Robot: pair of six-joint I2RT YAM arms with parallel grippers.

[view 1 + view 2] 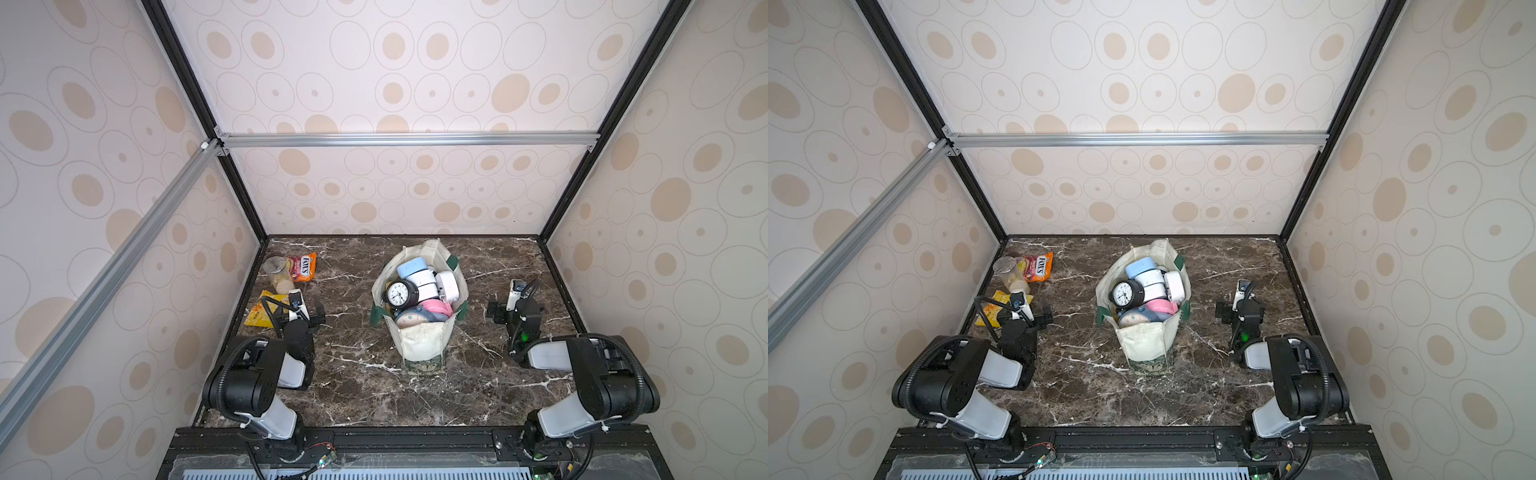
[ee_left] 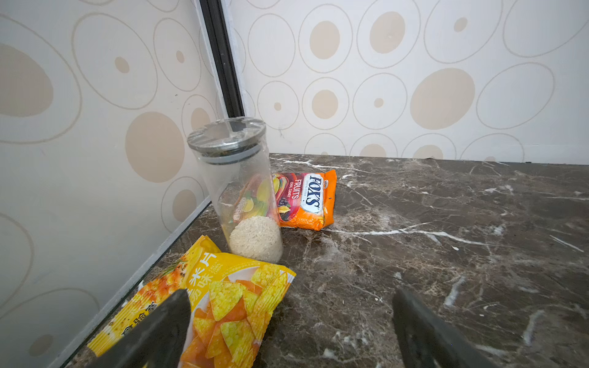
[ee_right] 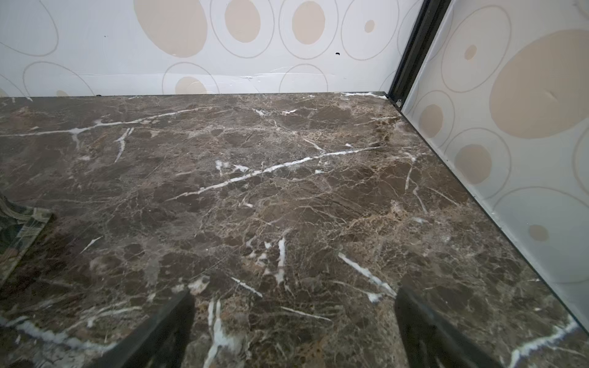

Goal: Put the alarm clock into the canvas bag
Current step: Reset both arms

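Observation:
The cream canvas bag (image 1: pixel 419 345) (image 1: pixel 1144 345) stands open in the middle of the marble table. A black round alarm clock (image 1: pixel 400 293) (image 1: pixel 1125 293) lies face up inside it, among several other clocks: blue (image 1: pixel 410 267), white (image 1: pixel 448 286), pink (image 1: pixel 438 307). My left gripper (image 1: pixel 309 313) (image 2: pixel 291 299) is raised at the left, well apart from the bag, open and empty. My right gripper (image 1: pixel 505 309) (image 3: pixel 294 294) sits at the right, also open over bare marble. The bag's green patterned bottom band (image 3: pixel 19 232) shows at the edge of the right wrist view.
By the left wall stand a clear jar with rice (image 1: pixel 280 272) (image 2: pixel 242 191), an orange Fox's candy bag (image 1: pixel 303 266) (image 2: pixel 306 200) and a yellow chips bag (image 1: pixel 262 311) (image 2: pixel 223 293), close to the left gripper. Patterned walls enclose three sides.

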